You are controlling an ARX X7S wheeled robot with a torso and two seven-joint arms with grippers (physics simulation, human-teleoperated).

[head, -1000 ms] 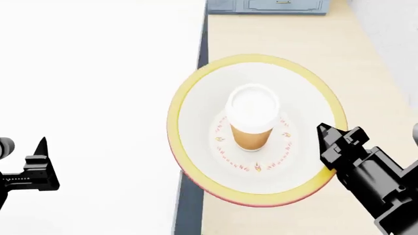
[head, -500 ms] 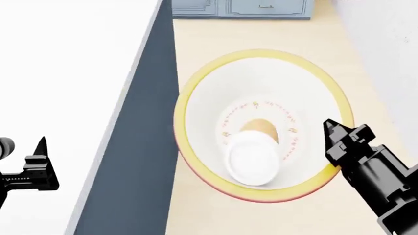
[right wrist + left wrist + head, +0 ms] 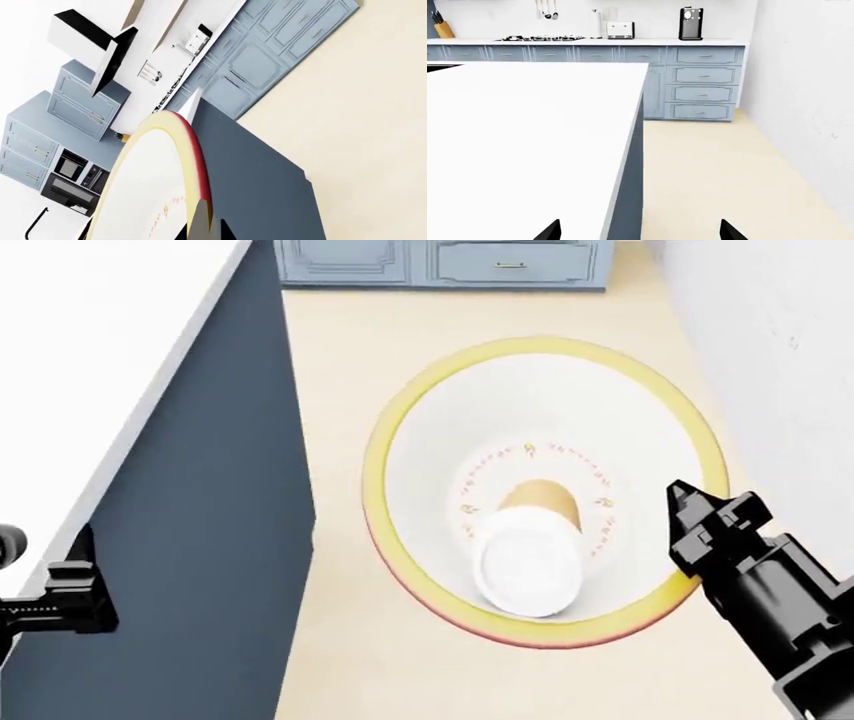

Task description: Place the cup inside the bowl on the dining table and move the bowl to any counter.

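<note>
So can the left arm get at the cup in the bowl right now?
Probably not easily: the left gripper hangs by the dining table edge, well apart from the tipped cup in the bowl.

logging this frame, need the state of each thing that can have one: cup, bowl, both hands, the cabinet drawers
cup: inside the bowl, tipped over on its side
bowl: carried clear of the table, over the floor, tilted
right hand: shut on the bowl's rim
left hand: open, empty, over the table edge
dining table: bare white top
cabinet drawers: all closed
</note>
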